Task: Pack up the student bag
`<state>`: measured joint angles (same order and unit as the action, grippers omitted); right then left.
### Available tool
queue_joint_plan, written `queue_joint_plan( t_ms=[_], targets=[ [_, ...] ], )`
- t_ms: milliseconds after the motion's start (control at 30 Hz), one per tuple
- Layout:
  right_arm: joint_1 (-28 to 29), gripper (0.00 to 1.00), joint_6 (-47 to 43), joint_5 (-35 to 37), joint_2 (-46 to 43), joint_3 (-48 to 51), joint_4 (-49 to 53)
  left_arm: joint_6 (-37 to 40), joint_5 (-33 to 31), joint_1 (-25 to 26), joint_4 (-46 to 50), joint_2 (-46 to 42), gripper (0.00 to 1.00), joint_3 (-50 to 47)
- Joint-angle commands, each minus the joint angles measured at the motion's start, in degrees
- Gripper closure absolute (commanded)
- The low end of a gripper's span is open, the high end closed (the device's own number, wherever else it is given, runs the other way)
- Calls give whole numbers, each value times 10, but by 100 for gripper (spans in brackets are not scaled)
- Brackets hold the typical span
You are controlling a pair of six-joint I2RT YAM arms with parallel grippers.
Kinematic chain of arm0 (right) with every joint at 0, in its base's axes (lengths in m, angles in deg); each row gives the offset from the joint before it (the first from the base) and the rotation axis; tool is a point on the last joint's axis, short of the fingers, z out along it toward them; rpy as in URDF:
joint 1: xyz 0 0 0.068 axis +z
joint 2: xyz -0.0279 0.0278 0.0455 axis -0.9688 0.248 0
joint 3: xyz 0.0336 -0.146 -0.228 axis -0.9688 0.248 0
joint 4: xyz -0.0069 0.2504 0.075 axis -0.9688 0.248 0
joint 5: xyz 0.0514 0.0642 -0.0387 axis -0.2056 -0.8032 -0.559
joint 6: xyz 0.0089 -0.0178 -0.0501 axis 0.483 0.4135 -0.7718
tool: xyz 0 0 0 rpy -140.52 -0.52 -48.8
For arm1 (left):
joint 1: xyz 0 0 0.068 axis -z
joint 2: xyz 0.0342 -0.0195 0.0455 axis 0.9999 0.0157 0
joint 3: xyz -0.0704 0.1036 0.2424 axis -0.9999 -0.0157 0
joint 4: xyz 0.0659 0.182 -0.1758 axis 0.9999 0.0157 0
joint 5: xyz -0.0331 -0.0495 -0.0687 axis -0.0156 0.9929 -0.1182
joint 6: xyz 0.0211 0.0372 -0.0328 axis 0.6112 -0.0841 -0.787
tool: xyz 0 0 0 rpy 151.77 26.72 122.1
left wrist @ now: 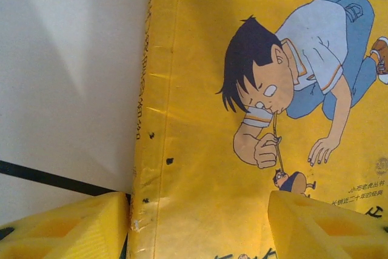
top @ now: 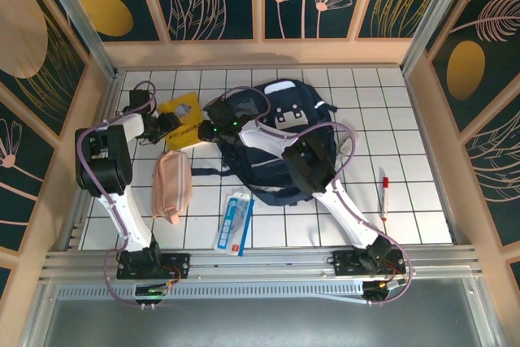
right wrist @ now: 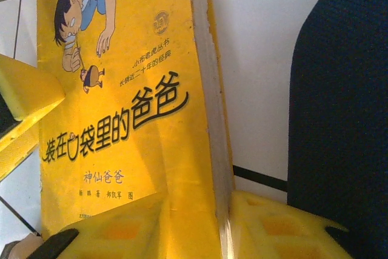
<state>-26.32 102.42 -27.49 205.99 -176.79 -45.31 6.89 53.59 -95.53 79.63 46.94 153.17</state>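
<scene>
The student bag (top: 280, 148) is a navy-blue backpack lying on the white tiled table, and its dark fabric (right wrist: 339, 89) fills the right of the right wrist view. A yellow book (top: 180, 118) with a cartoon boy on its cover (left wrist: 242, 89) lies left of the bag. My right gripper (right wrist: 224, 228) is closing on the book's page edge (right wrist: 209, 119), one yellow finger on each side. At the book's other side, near the spine, my left gripper (left wrist: 197, 228) stands open. One of its fingers (left wrist: 60, 228) is past the spine, and the other is over the cover.
A pink fabric pouch (top: 171, 184) lies in front of the book. A blue-and-white packet (top: 236, 221) sits near the front edge. A red-and-white pen (top: 384, 193) lies to the right. Wooden walls enclose the table (top: 406, 119).
</scene>
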Motion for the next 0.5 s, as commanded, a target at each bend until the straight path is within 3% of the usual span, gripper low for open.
queue_joint_plan(
  t_ms=[0,100,233,467],
  targets=[
    [-1,73,2,-10,37,-8,18,-24,85,17,3,60,35,-28],
    [-3,82,-7,-39,40,-7,5,-24,127,18,-21,45,37,-48],
    [-5,89,-11,-67,44,-6,-7,-2,200,19,-27,29,47,-46],
    [-12,91,-12,-91,42,5,-17,7,262,21,-52,-24,52,-57]
  ],
)
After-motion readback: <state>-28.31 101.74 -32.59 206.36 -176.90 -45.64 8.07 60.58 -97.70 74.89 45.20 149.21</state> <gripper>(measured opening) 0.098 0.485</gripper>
